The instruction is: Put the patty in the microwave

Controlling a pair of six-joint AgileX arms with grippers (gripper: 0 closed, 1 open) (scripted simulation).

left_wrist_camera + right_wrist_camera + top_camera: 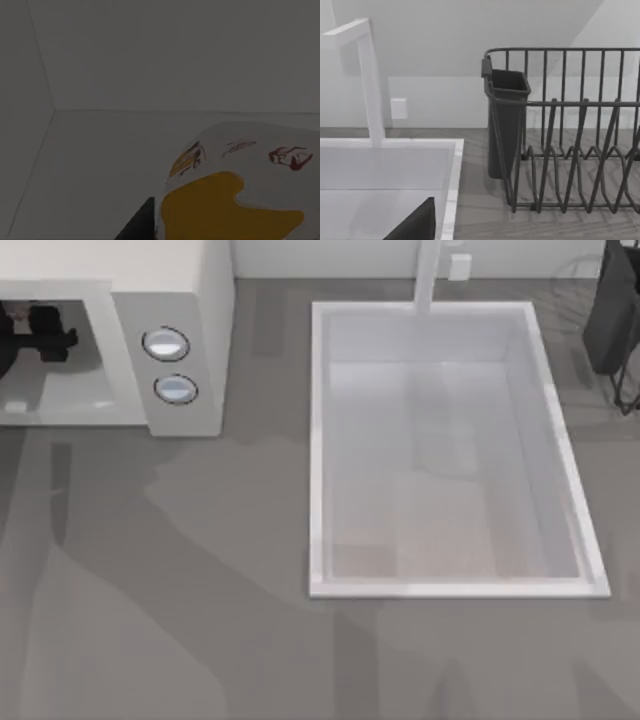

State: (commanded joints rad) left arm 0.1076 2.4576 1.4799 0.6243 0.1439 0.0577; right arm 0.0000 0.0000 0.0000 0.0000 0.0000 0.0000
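The left gripper [40,335] is sitting inside the microwave [190,300] at ten o'clock; jaws indiscernible. One patty [235,190] is gripped within; two knobs [166,344].

Left arm [35,332] — black, knobbly and blocky in outline, with no markings that can be made out.

The microwave [180,300] stands at the far left of the counter [200,590], well apart from the sink. It is a large off-white box with its grey cavity open to view and two round silver-blue knobs, one above the other, on the panel at its right side. In the left wrist view the patty [240,185] is held in the left gripper above the grey cavity floor, close to the camera: a cream-white roundish piece with a broad yellow patch and small orange and red-brown marks.
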